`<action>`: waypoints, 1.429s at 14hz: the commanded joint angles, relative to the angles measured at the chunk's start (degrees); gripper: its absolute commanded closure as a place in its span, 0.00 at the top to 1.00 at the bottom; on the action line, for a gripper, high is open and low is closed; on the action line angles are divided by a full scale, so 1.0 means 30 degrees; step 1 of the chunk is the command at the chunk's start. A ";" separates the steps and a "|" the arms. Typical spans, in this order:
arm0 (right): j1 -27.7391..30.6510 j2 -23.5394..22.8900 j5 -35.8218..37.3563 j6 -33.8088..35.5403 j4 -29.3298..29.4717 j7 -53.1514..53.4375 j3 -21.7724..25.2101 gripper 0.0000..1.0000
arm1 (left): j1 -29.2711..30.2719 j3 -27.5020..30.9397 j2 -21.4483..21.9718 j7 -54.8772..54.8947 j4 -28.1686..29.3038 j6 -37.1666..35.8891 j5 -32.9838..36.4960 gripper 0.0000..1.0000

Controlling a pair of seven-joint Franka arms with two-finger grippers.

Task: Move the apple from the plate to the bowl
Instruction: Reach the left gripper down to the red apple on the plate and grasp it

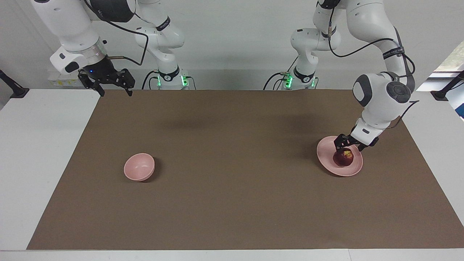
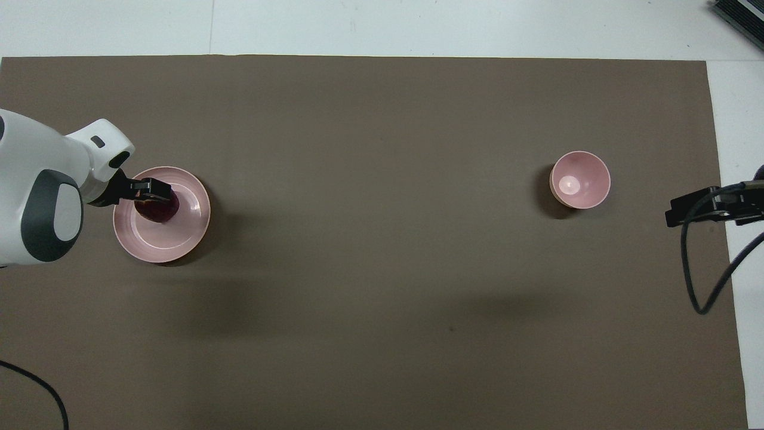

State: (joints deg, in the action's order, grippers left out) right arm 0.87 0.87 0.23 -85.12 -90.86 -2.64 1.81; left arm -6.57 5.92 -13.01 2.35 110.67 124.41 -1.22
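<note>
The dark red apple (image 1: 343,158) lies on the pale pink plate (image 1: 327,151) toward the left arm's end of the table. My left gripper (image 1: 349,146) is down at the apple, fingers open on either side of its top; the apple still rests on the plate. In the overhead view the left gripper (image 2: 156,192) covers part of the apple (image 2: 162,211) on the plate (image 2: 179,239). The small pale pink bowl (image 1: 139,166) stands empty toward the right arm's end and also shows in the overhead view (image 2: 580,179). My right gripper (image 1: 106,86) waits open, raised over the mat's edge.
A brown mat (image 1: 232,203) covers most of the white table (image 1: 40,152). A black cable (image 2: 695,280) hangs from the right arm beside its gripper (image 2: 677,214).
</note>
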 commanded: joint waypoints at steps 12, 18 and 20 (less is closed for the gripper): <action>-0.0027 0.0675 -0.0106 0.0278 -0.0797 -0.0440 -0.0016 1.00 | -0.0097 0.0164 -0.1112 0.0243 -0.0177 0.0692 -0.0032 0.16; -0.0027 0.0675 -0.0106 0.0278 -0.0798 -0.0440 -0.0572 1.00 | 0.0080 0.0135 -0.1230 0.0068 -0.2927 -0.2557 -0.1028 0.00; -0.0027 0.0704 -0.0106 0.0278 -0.0827 -0.0411 -0.0573 1.00 | 0.0021 0.0135 -0.1259 -0.0079 -0.4216 -0.3992 -0.1698 0.00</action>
State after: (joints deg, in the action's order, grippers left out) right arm 0.33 1.39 0.21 -84.95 -91.79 -2.64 0.35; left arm -6.28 6.14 -16.13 2.31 102.74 117.29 -4.52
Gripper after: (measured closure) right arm 0.000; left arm 0.295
